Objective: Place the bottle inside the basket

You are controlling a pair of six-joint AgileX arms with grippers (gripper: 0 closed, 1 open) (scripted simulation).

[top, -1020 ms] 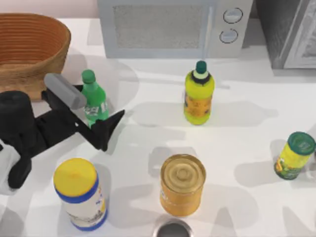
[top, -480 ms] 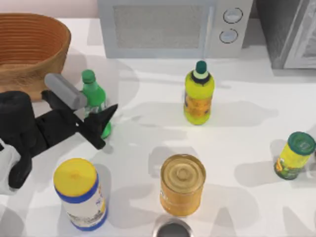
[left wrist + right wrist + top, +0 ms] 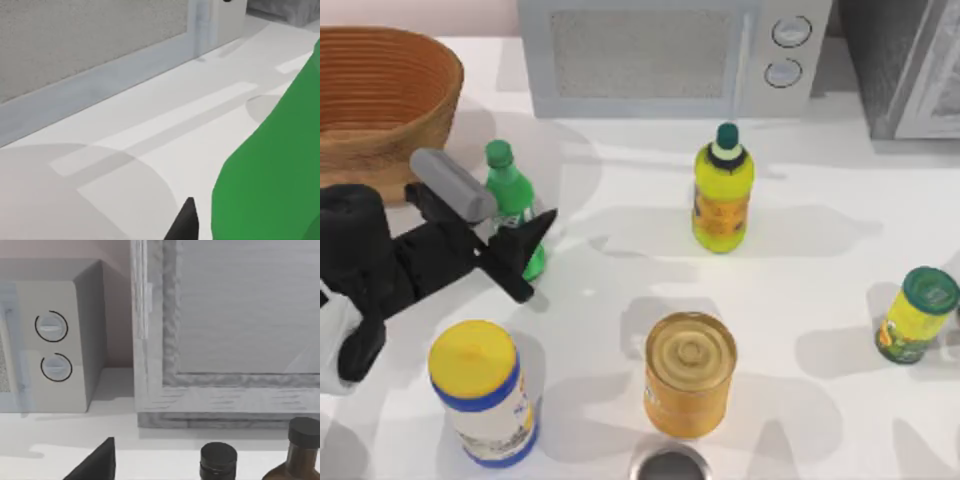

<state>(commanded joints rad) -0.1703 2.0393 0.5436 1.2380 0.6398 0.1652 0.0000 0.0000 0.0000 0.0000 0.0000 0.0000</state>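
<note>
Left gripper (image 3: 510, 235) at table's left, jaws pinching bottle (image 3: 512, 205) upright on table, just right of basket (image 3: 382, 100). Right gripper: one dark fingertip (image 3: 95, 464) visible, jaw state cannot tell.

Basket (image 3: 380, 95) sitting at table's (image 3: 620, 270) far left corner; bottle (image 3: 512, 205) standing just right of it, nearer the front edge.

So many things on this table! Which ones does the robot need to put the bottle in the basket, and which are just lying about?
Needed:
bottle
basket
left gripper, shut on the bottle

Lying about:
yellow bottle
gold can
blue-banded canister
green-lidded jar
microwave
</note>
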